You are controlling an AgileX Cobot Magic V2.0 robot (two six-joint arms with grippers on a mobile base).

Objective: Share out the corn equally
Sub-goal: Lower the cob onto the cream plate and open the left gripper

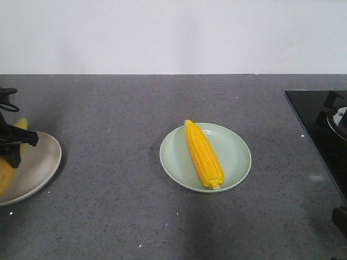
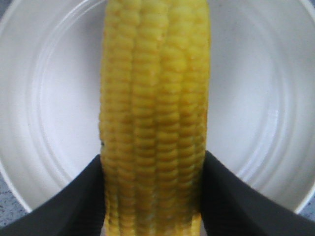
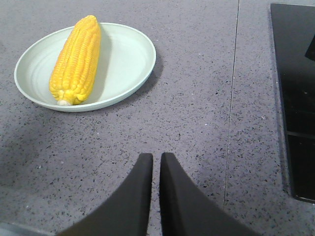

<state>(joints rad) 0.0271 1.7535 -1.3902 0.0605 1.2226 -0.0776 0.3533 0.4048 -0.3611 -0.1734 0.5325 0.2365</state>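
A bright yellow corn cob (image 1: 203, 154) lies alone on the pale green plate (image 1: 238, 157) at the counter's middle; the right wrist view shows this corn (image 3: 76, 61) and plate (image 3: 130, 59) at upper left. At the left edge a second corn cob (image 1: 5, 173) lies over a beige plate (image 1: 38, 162). My left gripper (image 1: 12, 149) straddles it. In the left wrist view the black fingers press both sides of that corn (image 2: 155, 88) above the white plate (image 2: 49, 98), so the left gripper (image 2: 153, 162) is shut on it. My right gripper (image 3: 156, 156) is shut and holds nothing, over bare counter to the near right of the green plate.
A black glass cooktop (image 1: 320, 124) fills the right side of the grey speckled counter (image 1: 119, 206), with part of a pan at its edge. The cooktop (image 3: 295, 98) also shows in the right wrist view. A white wall runs behind.
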